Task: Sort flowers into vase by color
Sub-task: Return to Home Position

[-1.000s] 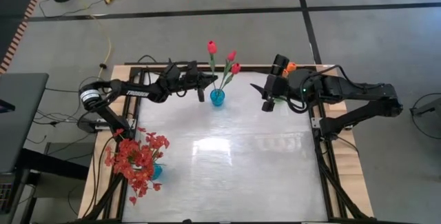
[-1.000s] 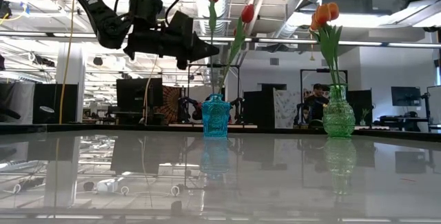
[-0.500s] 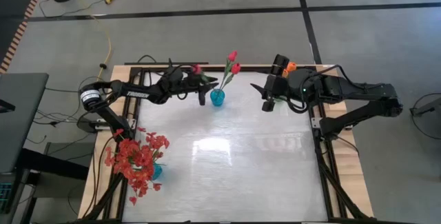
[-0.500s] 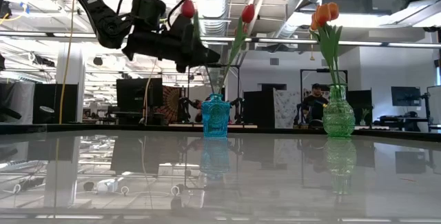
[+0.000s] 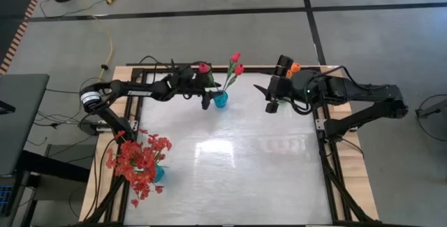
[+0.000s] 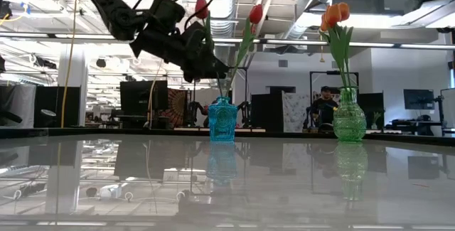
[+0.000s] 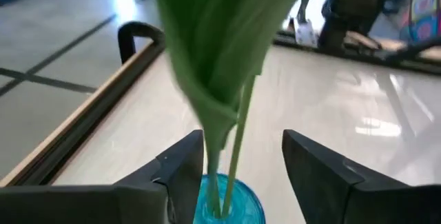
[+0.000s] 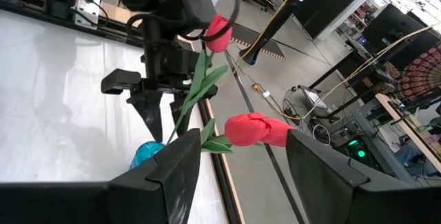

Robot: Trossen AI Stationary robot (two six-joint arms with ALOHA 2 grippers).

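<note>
A blue vase (image 5: pixel 220 100) at the table's far middle holds three red-pink tulips (image 5: pixel 236 63). One of them, with its bud (image 5: pixel 203 68), leans over my left arm. My left gripper (image 7: pixel 241 162) is open just above the vase's mouth (image 7: pixel 231 200), its fingers on either side of the stems. It also shows in the low view (image 6: pixel 217 67). My right gripper (image 5: pixel 269 101) is open and empty at the far right, beside a green vase (image 6: pixel 349 117) of orange tulips (image 6: pixel 334 14). A spray of small red blossoms (image 5: pixel 138 160) stands in a small blue vase at the near left. My left gripper's fingers come slanting down from the table's left and stand across the stems just above the vase's mouth. The leaning tulip's leafy stem (image 7: pixel 215 141) lies against the inner side of one finger (image 7: pixel 185 169). The other finger stands apart. The tulip's foot stays in the vase.
The table's middle and near right are bare white surface (image 5: pixel 244 164). My right arm covers most of the green vase in the high view. Beyond the far edge the low view shows a room with a person (image 6: pixel 327 103) at a desk.
My left gripper has tipped its fingers down toward the blue vase's mouth and come around the stems. One red-pink tulip has swung toward the table's left, so its bud now stands over my left gripper. Its foot has stayed in the vase. The other two tulips have kept still.
</note>
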